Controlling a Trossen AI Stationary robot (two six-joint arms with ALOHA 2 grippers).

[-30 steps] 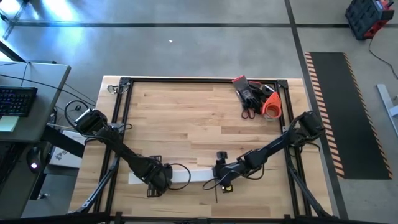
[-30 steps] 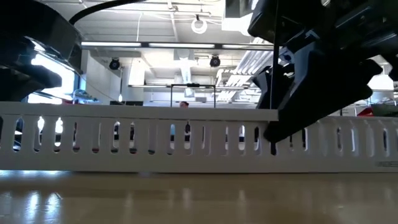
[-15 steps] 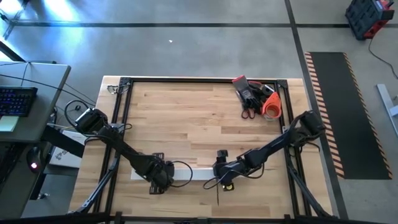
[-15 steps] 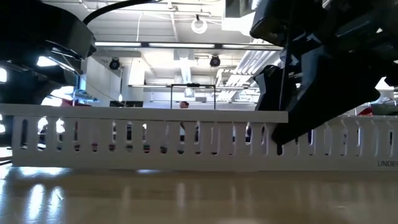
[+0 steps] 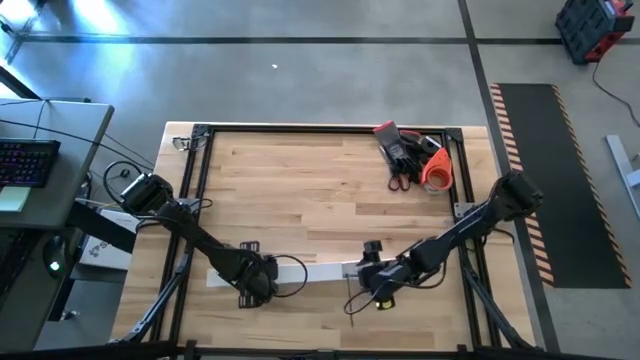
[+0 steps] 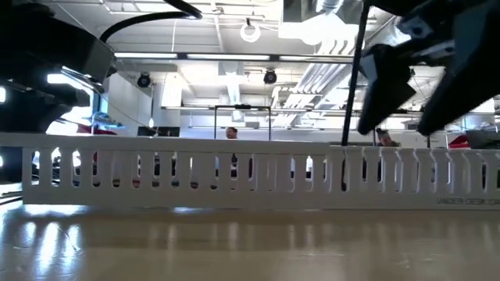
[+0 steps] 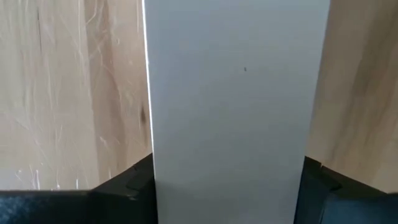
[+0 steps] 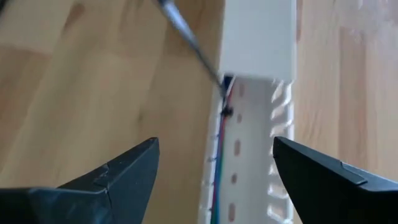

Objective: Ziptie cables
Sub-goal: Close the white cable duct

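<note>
A long white slotted channel strip (image 5: 320, 272) lies flat on the table near its near edge, and it also shows in the low view (image 6: 195, 176). Thin red and blue cables (image 8: 217, 158) run inside it, below the end of its white cover (image 8: 258, 37). A thin black ziptie (image 8: 193, 43) sticks up out of the channel (image 6: 353, 78). My left gripper (image 5: 256, 283) is shut on the strip's left part. My right gripper (image 5: 378, 283) hangs open above the strip's right part (image 8: 216, 149), with a finger on either side and clear of it. My left gripper (image 7: 227, 186) pinches the white strip's covered part (image 7: 236, 124) between its two fingers (image 7: 127, 180), one on each long edge. The fingers come from above, pointing down, and lie across the strip. The strip rests on the table.
A red, black and orange heap of tools (image 5: 410, 155) sits at the table's far right corner. Black frame rails (image 5: 200, 180) run along the table's edges. A desk with a keyboard (image 5: 25, 160) stands beyond the left edge. Bare wood fills the table's middle.
My right gripper has risen off the channel and drawn back toward the table's right edge. The ziptie stays standing in the channel. The channel, held by my left gripper, has slid a little toward the far edge.
</note>
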